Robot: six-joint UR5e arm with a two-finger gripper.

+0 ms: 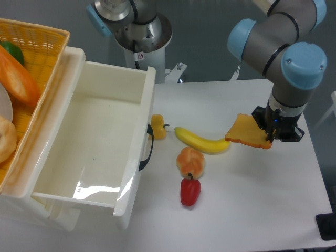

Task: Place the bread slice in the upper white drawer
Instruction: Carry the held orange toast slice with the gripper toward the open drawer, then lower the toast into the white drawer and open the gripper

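1. Looking at the right of the table, you see the gripper (272,133) clamped on one edge of the bread slice (247,132), a flat, roughly square piece with a yellow-orange face and a darker crust rim, held tilted above the tabletop.
2. You can tell the slice hangs just beside the tip of the banana (202,140), a smooth curved yellow shape, though contact between them is unclear.
3. You will find the upper white drawer (126,79) pulled open at the left, glossy plastic with deep walls and a dark curved handle (147,151) on its front.
4. Near that handle sits a small yellow piece (158,126); you cannot make out what it is.
5. A knobbly round orange bun (190,160) touches a shiny red pepper (190,191) below it.
6. You see the yellow wicker basket (47,39) cut off by the left edge, its contents only partly showing.
7. The fingers are mostly hidden behind the slice and the dark wrist.
8. The table (262,210) is plain white; behind it stands a grey wall.
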